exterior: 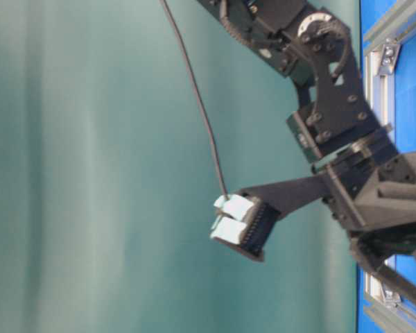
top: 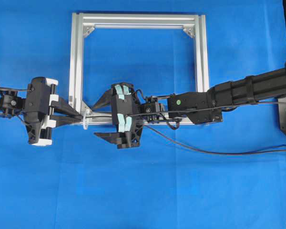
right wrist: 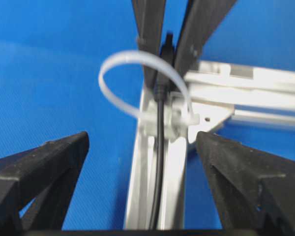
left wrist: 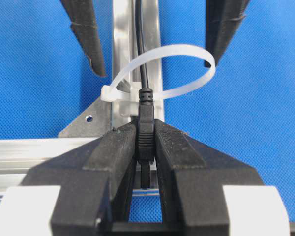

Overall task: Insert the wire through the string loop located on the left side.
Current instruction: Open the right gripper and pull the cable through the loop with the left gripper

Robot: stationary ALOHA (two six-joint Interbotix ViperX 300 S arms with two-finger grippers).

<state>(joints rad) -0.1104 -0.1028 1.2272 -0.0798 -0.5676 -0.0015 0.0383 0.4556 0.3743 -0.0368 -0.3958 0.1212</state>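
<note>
Overhead view: silver frame (top: 76, 57) flat on blue cloth (top: 143, 191), square, open in the middle. Left gripper (top: 81, 117) reaching in from the left edge of the cloth to the frame's near-left corner; right gripper (top: 102, 119) reaching across from the right, over the frame's near rail, tips facing the left ones. Loop (top: 86, 119) standing at that near-left corner, between the two sets of tips. Wire (top: 219, 152) trailing off to the right across the cloth, then along the near rail toward the corner.

Left wrist view: left gripper (left wrist: 146, 147) clenched on the wire's plug (left wrist: 145, 132), fingers (left wrist: 113, 157) pressed to both sides of it. Plug tip just past the loop (left wrist: 162, 73), cable (left wrist: 140, 39) running back through the loop and along the rail (left wrist: 120, 49). Loop whitish, arched upright, fixed at the corner beside a bracket (left wrist: 86, 120). Right fingers (left wrist: 86, 34) at the top of the view, spread wide apart, either side of the rail, touching nothing.

Right wrist view: right gripper (right wrist: 142, 162) released, fingers (right wrist: 44, 167) far apart with the wire (right wrist: 160, 162) lying free between them on the rail (right wrist: 137, 187). Wire passing under the loop (right wrist: 137, 69) into the closed left fingers (right wrist: 150, 44) beyond.

Table-level view: only the right arm (exterior: 333, 118) and one padded finger (exterior: 239, 218) against a green backdrop; loop not in sight there.
</note>
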